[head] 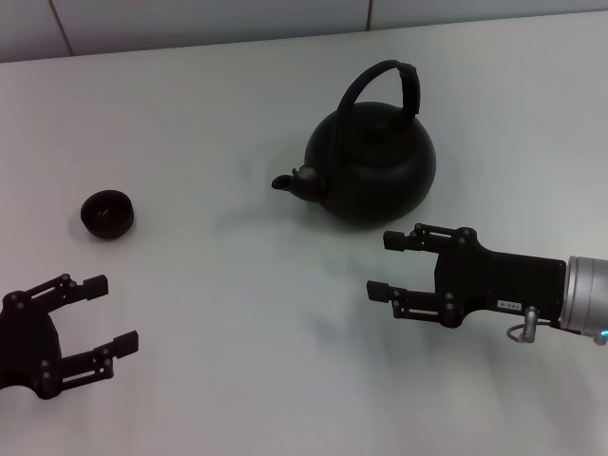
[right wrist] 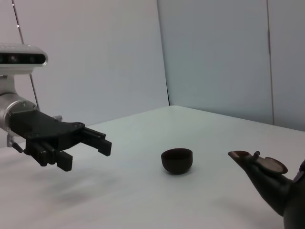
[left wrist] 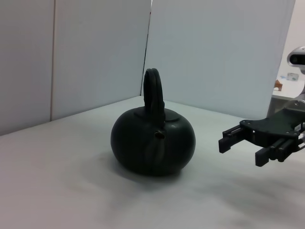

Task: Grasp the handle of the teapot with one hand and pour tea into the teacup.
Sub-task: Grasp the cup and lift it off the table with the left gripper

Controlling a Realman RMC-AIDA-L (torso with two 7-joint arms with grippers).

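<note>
The teapot [head: 372, 171] stands upright on the white tabletop [head: 237, 313], toward the back of the work area. Its short spout [head: 285, 181] points to the robot's left, toward the teacup [head: 106, 213]. The handle [head: 385, 87] arches over the lid, with the thicker ribbed section on the right side of the arch.

The teacup sits upright on the tabletop at the left, well apart from the teapot. In the right wrist view the teacup [right wrist: 177, 160] appears between the spout [right wrist: 250, 160] and the left claw [right wrist: 86, 145].

The right claw [head: 388, 266] hovers above the tabletop, just in front of the teapot body and near it, not touching. Its fingers [head: 404, 239] are spread apart and released, holding nothing. They point to the left. In the left wrist view the right claw [left wrist: 240, 145] is beside the teapot [left wrist: 152, 140], with a gap between them.

The left claw [head: 109, 313] is at the near left corner, in front of the teacup and apart from it. Its fingers are spread and released, holding nothing.
</note>
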